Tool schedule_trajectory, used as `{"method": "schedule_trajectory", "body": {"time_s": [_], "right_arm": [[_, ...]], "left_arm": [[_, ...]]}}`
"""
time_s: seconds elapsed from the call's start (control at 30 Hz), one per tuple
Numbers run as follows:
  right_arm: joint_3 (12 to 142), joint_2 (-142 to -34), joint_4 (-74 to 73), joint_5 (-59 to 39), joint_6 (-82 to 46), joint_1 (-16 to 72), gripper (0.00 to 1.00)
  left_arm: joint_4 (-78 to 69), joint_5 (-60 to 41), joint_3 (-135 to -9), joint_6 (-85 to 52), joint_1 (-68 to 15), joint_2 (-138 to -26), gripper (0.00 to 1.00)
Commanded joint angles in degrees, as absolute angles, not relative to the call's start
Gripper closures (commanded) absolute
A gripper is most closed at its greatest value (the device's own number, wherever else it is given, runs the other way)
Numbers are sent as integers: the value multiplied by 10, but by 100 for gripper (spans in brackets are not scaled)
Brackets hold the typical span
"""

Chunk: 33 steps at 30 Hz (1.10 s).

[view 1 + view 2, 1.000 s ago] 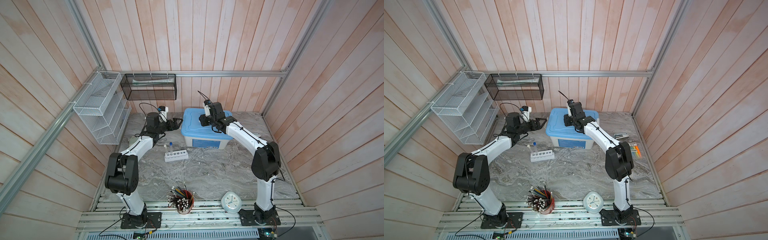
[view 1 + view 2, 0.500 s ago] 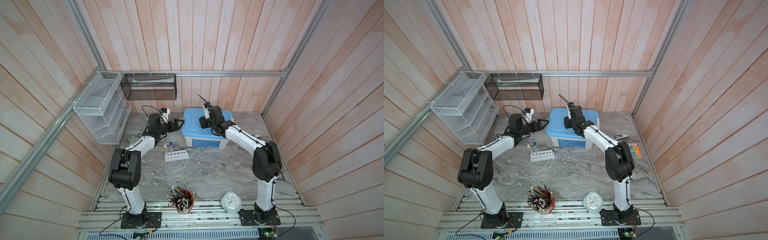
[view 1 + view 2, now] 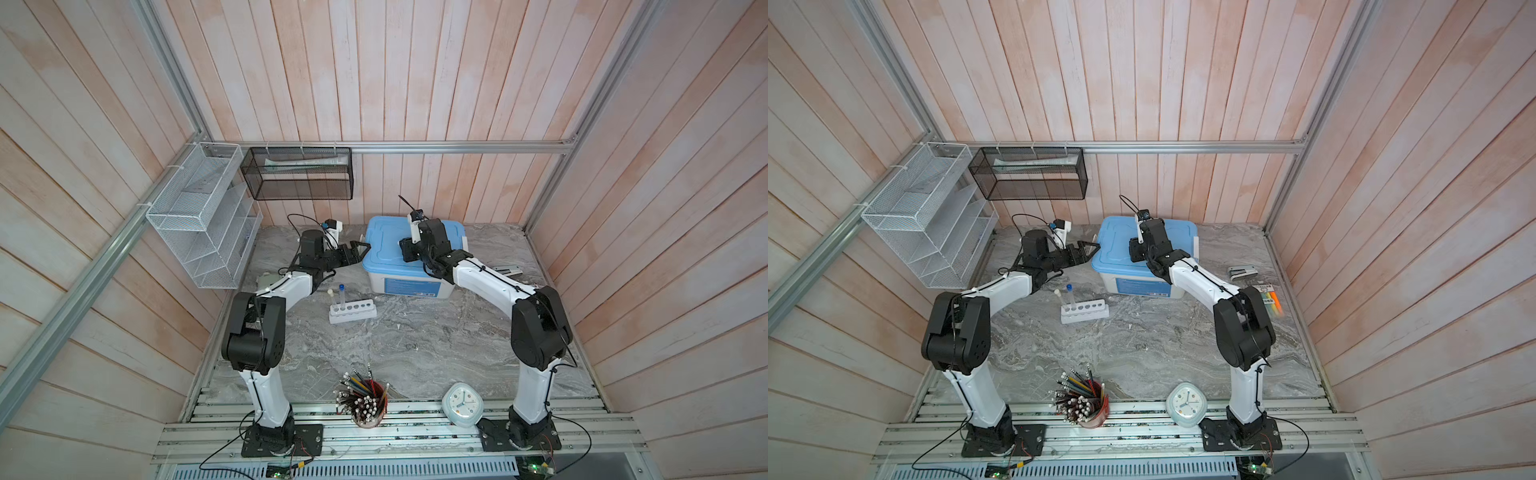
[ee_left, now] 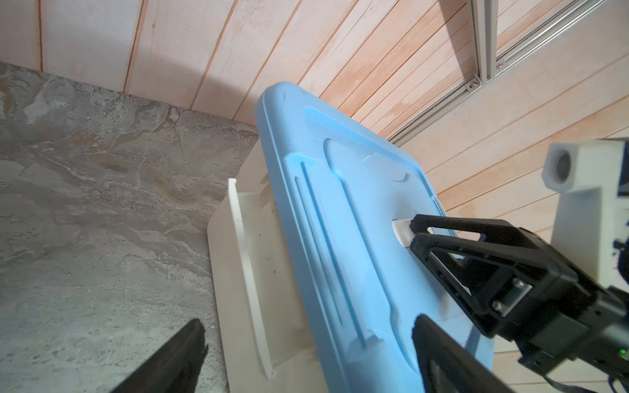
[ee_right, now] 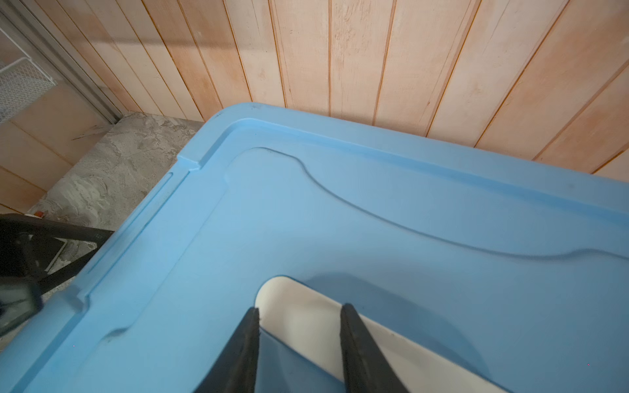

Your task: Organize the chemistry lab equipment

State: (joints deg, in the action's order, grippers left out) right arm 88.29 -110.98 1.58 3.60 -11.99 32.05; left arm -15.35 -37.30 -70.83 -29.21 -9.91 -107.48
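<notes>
The rack (image 3: pixel 352 312), white moulded plastic with six round holes, sat on the grey, marble-patterned desk (image 3: pixel 415 345). It was left of centre, just in front of the near left corner of a storage box (image 3: pixel 409 286). Walls (image 3: pixel 415 83) of pale pinkish planks, edged with metal rails, closed in the desk on three sides. A white wire shelf (image 3: pixel 199 216) and a black mesh basket (image 3: pixel 299 174) hung at the back left.

In both top views the rack's long axis ran side to side, about parallel with the box front, its right end slightly further back. Two thin clear tubes stood upright, caps up, in the two left-end holes: one blue-capped (image 3: pixel 341 296), one white-capped (image 3: pixel 331 297). The other four holes were empty.

The box was pale plastic under a smooth, ribbed blue lid (image 3: pixel 386 245).

The left pincer (image 3: pixel 360 253) was spread wide at the box's left end, with the lid's rim in the gap between its fingers. The right pincer (image 5: pixel 299 311) pointed down onto the lid, half closed, with its tips at a flat white tab (image 5: pixel 299 296). Whether it gripped that tab could not be told.

At the front edge stood a red cup of pencils (image 3: pixel 365 405) and a rounded white clock (image 3: pixel 462 403).
</notes>
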Motion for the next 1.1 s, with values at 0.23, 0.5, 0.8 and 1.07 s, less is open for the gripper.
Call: {"method": "schedule_trajectory", "body": {"time_s": [0.23, 0.5, 0.8, 1.07], "right_arm": [[851, -1126, 80, 16, -137, 324, 59], [849, -1123, 79, 17, -135, 324, 60], [848, -1128, 75, 13, -139, 324, 60], [842, -1129, 71, 11, -140, 324, 59]], "left_arm": [[-156, -392, -749, -301, -107, -1107, 4], [-149, -395, -769, -298, -112, -1133, 4], [-153, -412, -782, -301, -119, -1147, 6], [-160, -425, -785, -307, -123, -1152, 11]]}}
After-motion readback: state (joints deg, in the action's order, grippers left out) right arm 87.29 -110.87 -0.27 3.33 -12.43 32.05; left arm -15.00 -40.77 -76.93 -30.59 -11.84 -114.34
